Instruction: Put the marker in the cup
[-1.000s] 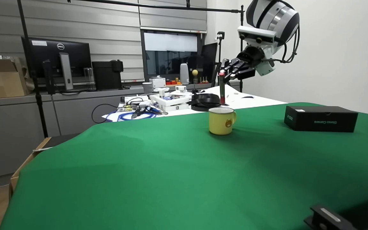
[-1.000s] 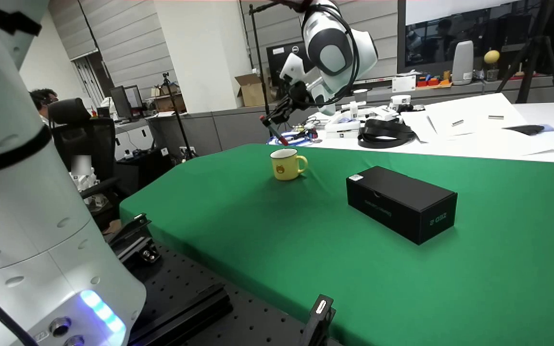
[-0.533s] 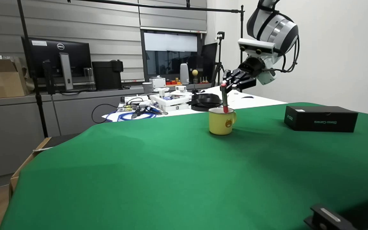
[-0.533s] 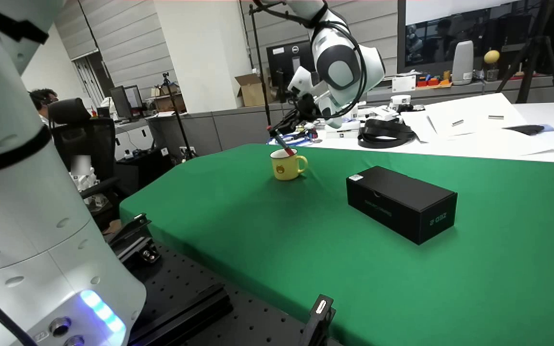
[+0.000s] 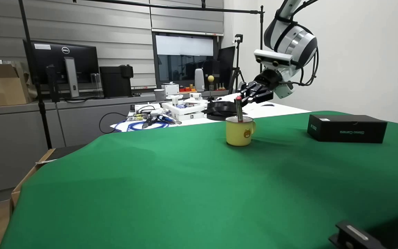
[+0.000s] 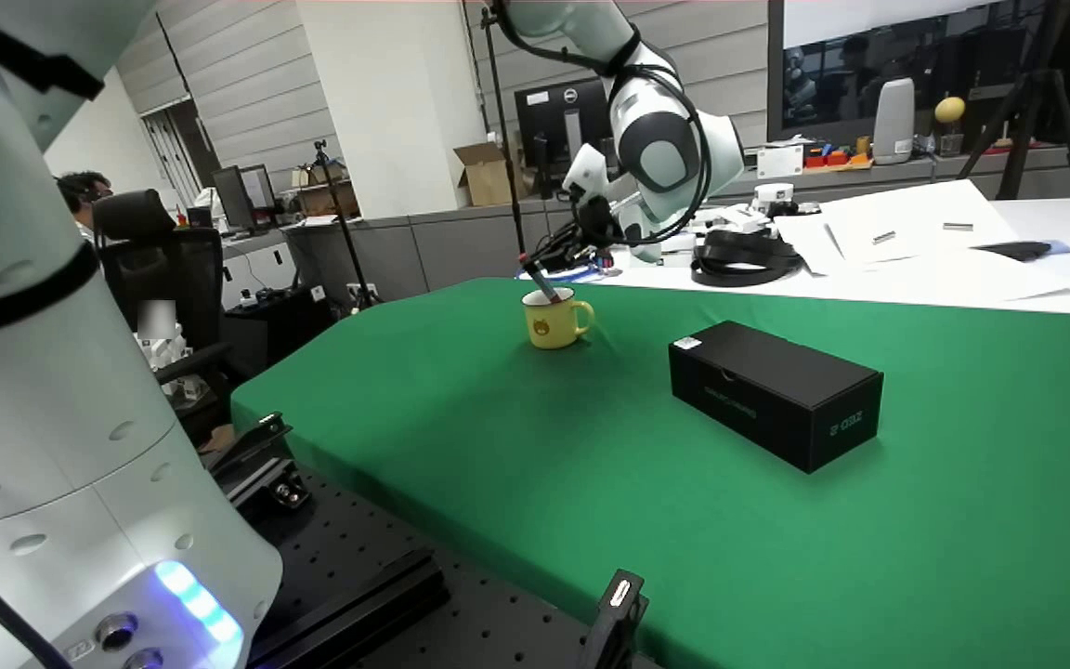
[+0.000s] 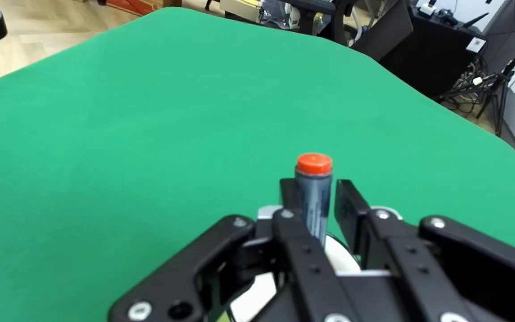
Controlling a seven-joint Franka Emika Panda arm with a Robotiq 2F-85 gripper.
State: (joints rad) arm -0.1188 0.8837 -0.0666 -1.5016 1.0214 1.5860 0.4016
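The marker has a dark grey body and red ends. In both exterior views its lower end is inside the yellow cup and its upper part stands above the rim, also in the other exterior picture. The cup stands upright on the green cloth, its handle to the side. My gripper is just above the cup, fingers either side of the marker's upper part. A gap shows between the right finger and the marker; the left finger is close against it or touching. The cup's white inside shows beneath the fingers.
A black box lies on the green cloth to one side of the cup. Behind the cloth a white table holds a black strap coil, papers and white parts. A black clamp sits at the cloth's near edge.
The gripper and marker have come down, and the marker's lower end has gone from above the cup to inside it. The gripper now shows a gap beside the marker.
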